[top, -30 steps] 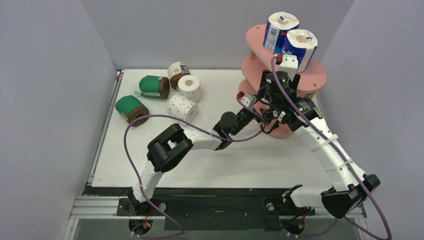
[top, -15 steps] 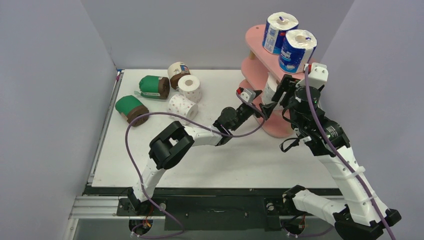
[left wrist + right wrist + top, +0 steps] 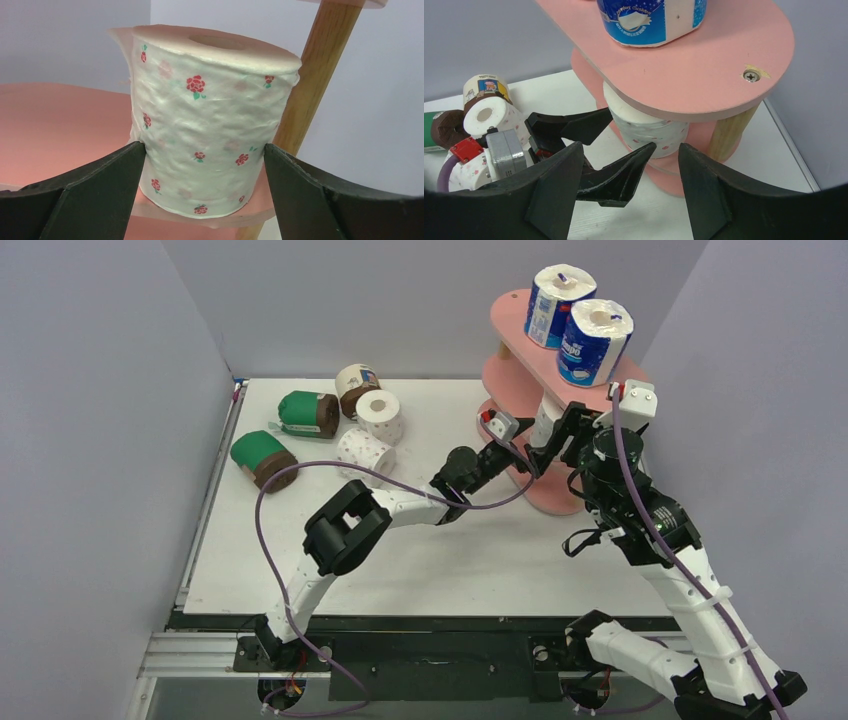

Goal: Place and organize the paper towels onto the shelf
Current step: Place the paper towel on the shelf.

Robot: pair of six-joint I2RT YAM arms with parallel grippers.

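The pink shelf (image 3: pixel 512 318) stands at the back right, with two blue-white rolls (image 3: pixel 598 340) upright on its top board. A white roll with pink flowers (image 3: pixel 210 125) stands on the middle board (image 3: pixel 50 125) beside a wooden post (image 3: pixel 320 75). My left gripper (image 3: pixel 204 147) is shut on it, one finger against each side. From above, the same roll (image 3: pixel 545 420) shows under the top board. My right gripper (image 3: pixel 572 430) hovers open and empty just right of it, looking down on the shelf (image 3: pixel 704 65) and the roll (image 3: pixel 651 132).
Several rolls lie at the table's back left: two green-wrapped (image 3: pixel 310 412) (image 3: pixel 262 458), one cream-wrapped (image 3: pixel 355 383) and two white pink-dotted (image 3: pixel 380 415) (image 3: pixel 365 453). Grey walls close in the left, back and right sides. The left arm's purple cable (image 3: pixel 300 475) loops over the table.
The right arm has shifted a little to the right, uncovering the roll. The left gripper has edged towards the shelf's middle board.
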